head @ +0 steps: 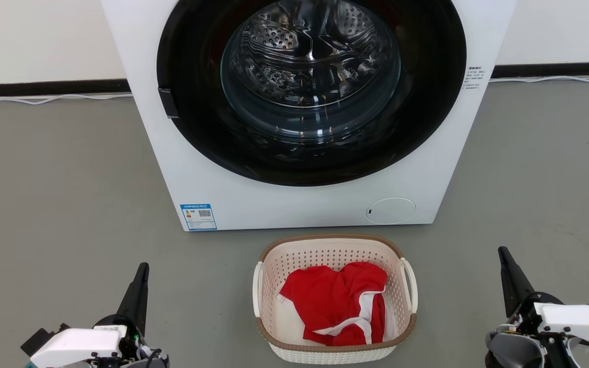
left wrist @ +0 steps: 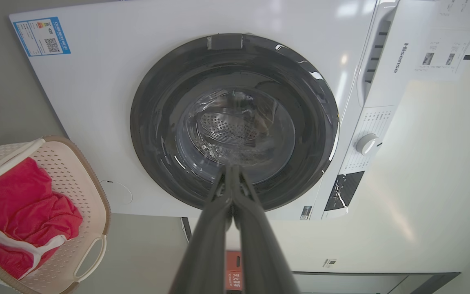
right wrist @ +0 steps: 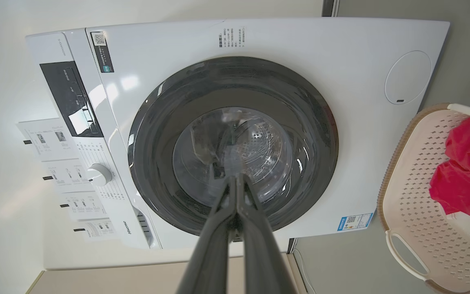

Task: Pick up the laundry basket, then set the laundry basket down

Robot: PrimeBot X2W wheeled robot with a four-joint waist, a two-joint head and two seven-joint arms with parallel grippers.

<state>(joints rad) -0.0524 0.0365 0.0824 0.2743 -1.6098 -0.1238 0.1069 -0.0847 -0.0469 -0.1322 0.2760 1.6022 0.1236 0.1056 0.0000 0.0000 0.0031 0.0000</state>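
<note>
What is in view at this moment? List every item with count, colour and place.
washing machine: one, white with a dark round door, on the floor by the wall
laundry basket: one, cream with a brown rim, on the floor in front of the washing machine
garment: one, red with white trim, crumpled inside the laundry basket
label: one, blue, lower left of the machine's front
cable: white, count unclear, along the wall's foot
floor: grey
left gripper: one, dark, shut, left of the basket, apart from it
right gripper: one, dark, shut, right of the basket, apart from it
</note>
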